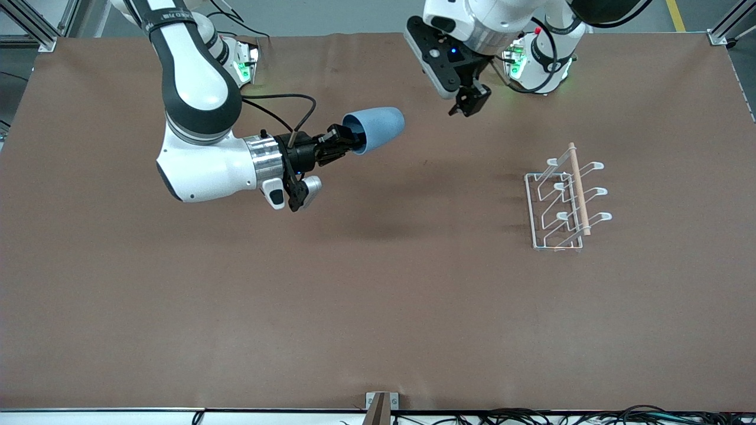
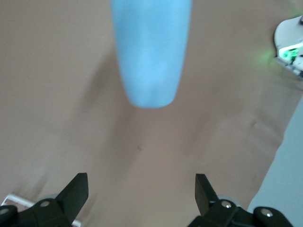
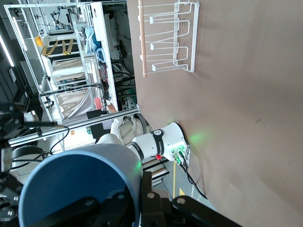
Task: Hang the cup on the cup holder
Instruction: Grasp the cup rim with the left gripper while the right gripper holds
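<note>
My right gripper (image 1: 349, 143) is shut on the rim of the light-blue cup (image 1: 378, 128) and holds it on its side in the air over the table's middle, base pointing toward the left arm's end. In the right wrist view one finger sits inside the cup's rim (image 3: 135, 187) and one outside. The white wire cup holder (image 1: 566, 198) with its wooden rod (image 1: 579, 188) stands on the table toward the left arm's end; it also shows in the right wrist view (image 3: 170, 40). My left gripper (image 1: 469, 103) is open and empty, up in the air near its base; the cup (image 2: 150, 52) shows in its wrist view.
The table is covered by a brown mat (image 1: 378, 307). The two robot bases (image 1: 534, 62) stand along the edge farthest from the front camera. A small bracket (image 1: 381, 404) sits at the table's near edge.
</note>
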Controlling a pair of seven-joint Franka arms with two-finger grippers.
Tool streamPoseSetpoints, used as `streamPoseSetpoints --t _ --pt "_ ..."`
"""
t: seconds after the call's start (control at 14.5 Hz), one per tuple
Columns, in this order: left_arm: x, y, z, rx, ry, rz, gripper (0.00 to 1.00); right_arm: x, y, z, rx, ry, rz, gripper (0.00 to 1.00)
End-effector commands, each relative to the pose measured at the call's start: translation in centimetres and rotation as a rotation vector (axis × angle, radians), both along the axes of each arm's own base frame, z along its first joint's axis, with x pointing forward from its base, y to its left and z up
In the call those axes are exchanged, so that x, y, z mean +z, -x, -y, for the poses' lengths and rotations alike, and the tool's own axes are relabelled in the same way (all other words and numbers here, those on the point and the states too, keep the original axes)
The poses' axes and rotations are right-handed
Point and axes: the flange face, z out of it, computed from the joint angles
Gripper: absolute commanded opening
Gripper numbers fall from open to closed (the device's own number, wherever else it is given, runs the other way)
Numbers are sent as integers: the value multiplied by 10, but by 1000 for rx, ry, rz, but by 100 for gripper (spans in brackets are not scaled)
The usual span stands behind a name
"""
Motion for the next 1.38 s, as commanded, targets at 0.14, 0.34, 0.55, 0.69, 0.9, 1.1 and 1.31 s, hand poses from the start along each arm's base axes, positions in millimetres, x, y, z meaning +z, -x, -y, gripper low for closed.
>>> streamPoseSetpoints --t 0.14,0.34,0.55,0.69,0.9,1.1,1.31 --pt "-26 -14 37 -24 97 -25 99 5 3 -1 -23 -16 -13 2" --pt "-39 -20 56 26 118 -1 96 6 6 -8 -25 -22 -10 2" --pt "-56 -17 72 18 110 -10 96 7 4 -11 -51 -19 3 2" --pt "-68 -19 81 22 122 -16 93 8 5 -14 -53 -29 0 2" --pt "-78 -25 82 15 89 17 84 8 5 -14 -54 -30 -2 2" --pt "-76 -28 83 35 106 37 65 8 5 -15 -56 -34 -3 2" --pt "-76 -28 82 23 96 55 18 8 5 -15 -56 -34 -3 3"
